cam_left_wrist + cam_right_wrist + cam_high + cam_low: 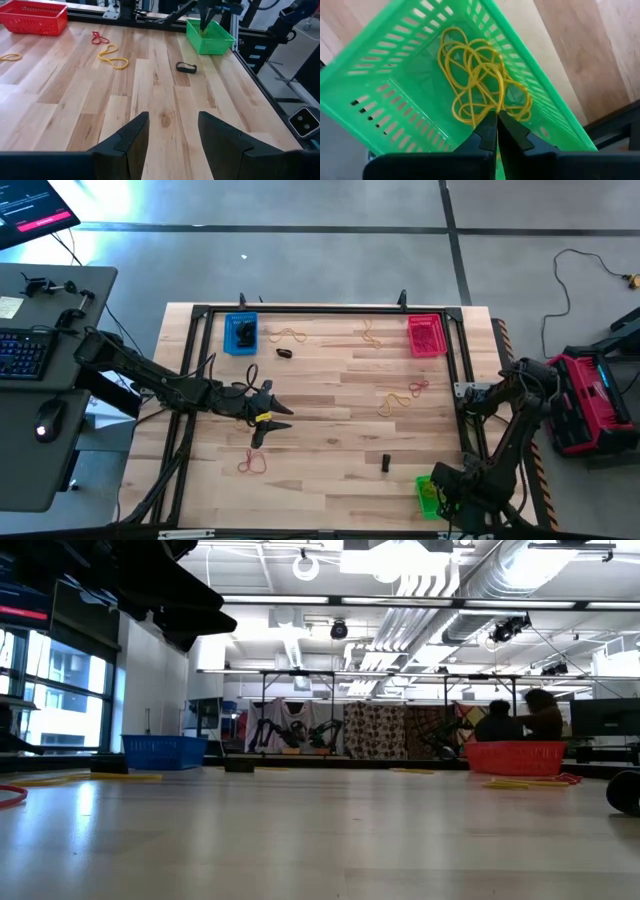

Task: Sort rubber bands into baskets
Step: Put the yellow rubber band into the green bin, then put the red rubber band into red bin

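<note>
The green basket (395,85) stands at the table's near right corner (428,495) with a heap of yellow rubber bands (480,85) on its floor. My right gripper (496,120) points down into it, shut on one yellow band. My left gripper (172,135) hovers open over bare wood left of the table's middle (268,420). The blue basket (240,333) and the red basket (427,335) stand along the far edge. Loose bands lie flat on the wood: black (186,67), yellow (113,56), red (99,37) and red (250,463). My right gripper pinches a strand of a yellow rubber band (496,106) between its two fingertips, coming from above and pointing down. The band hangs below the fingers into the green basket, its lower loops among the heap on the basket's floor.
A black frame (330,310) runs around the table's edges. More yellow bands (290,335) (368,332) and a black one (284,353) lie near the far edge. A desk with keyboard and mouse (20,355) is off the table's left; a red and black case (590,400) is off its right.
</note>
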Motion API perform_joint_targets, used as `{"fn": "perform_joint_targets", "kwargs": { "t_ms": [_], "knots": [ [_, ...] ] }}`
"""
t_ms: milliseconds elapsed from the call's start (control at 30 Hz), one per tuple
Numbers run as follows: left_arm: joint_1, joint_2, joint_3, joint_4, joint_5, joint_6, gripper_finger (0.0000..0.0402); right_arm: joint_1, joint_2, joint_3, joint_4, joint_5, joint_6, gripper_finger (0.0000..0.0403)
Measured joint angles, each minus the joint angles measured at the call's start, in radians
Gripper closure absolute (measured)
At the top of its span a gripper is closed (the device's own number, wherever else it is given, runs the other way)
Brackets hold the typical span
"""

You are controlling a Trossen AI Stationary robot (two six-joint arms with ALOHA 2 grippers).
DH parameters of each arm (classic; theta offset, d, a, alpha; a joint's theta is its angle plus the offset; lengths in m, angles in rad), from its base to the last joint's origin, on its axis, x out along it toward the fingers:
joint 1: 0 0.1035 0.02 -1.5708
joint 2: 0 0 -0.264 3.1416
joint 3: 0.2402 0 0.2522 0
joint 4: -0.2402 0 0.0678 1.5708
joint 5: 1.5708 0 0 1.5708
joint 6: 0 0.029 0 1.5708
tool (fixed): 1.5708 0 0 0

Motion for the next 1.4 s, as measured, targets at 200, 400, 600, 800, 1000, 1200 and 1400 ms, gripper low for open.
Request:
{"fn": "perform_joint_targets", "kwargs": {
  "t_ms": [200,400,600,800,1000,1200,1400],
  "knots": [
    [0.0,0.0,0.0,-0.013,0.008,-0.002,0.0238,-0.02,0.0,0.017,-0.004,-0.027,-0.029,0.038],
    [0.0,0.0,0.0,-0.013,0.01,-0.01,0.0238,-0.051,0.0,0.088,-0.114,-0.028,-0.04,0.0315],
    [-0.014,0.0,0.0,-0.064,0.076,-0.01,0.0241,-0.1,0.0,0.206,-0.261,0.006,-0.121,0.0282],
    [-0.079,0.0,0.044,-0.245,0.112,-0.051,0.028,-0.19,0.0,0.28,-0.33,0.22,-0.382,0.0378],
    [-0.188,0.0,0.137,-0.441,0.112,-0.053,0.0336,-0.328,-0.002,0.238,-0.212,0.292,-0.639,0.0395],
    [-0.296,0.0,0.187,-0.53,0.128,-0.148,0.0378,-0.465,-0.002,0.125,0.143,0.303,-0.936,0.0401],
    [-0.39,0.0,0.191,-0.592,0.117,-0.303,0.0391,-0.576,-0.002,0.015,0.419,0.299,-1.113,0.0402]
  ]
}}
